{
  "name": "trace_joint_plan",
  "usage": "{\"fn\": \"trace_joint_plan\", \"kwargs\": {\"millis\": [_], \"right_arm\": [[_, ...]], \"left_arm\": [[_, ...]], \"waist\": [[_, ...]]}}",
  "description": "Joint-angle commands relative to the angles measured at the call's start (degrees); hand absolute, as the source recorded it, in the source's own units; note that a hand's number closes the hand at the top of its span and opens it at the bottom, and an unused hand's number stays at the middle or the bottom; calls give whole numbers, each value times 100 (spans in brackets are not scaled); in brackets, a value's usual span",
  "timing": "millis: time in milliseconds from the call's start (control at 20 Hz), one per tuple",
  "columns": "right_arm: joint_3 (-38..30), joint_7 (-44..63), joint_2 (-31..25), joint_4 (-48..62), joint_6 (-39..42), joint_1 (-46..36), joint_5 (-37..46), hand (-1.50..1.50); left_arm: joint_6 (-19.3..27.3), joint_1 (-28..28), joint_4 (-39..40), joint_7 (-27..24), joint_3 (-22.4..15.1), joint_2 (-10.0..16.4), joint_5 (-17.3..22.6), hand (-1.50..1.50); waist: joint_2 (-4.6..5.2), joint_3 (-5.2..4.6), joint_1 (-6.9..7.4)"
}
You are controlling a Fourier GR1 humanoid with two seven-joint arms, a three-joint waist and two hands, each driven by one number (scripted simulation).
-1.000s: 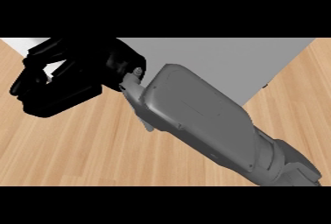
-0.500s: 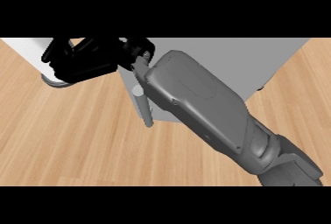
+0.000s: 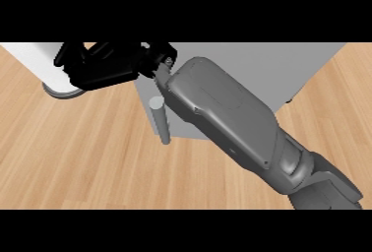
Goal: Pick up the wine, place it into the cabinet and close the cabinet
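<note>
The right hand sits at the left corner of the cabinet, near the door handle. Its grip state cannot be determined, and the wine is not visible. Probable step: closing. Push the door squarely toward the cabinet. Count: one cabinet, one handle, one white object left of the cabinet.
</note>
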Motion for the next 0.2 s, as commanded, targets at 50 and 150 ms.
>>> {"fn": "trace_joint_plan", "kwargs": {"millis": [50, 150], "right_arm": [[-472, -332, -925, 762, -148, 385, 77, 150], [-453, -296, -897, 771, -200, 296, 6, 150]], "left_arm": [[78, -96, -155, 97, -191, -68, 50, -150], [182, -173, -218, 174, -297, -81, 57, -150]], "waist": [[348, 265, -392], [339, 267, -474]]}}
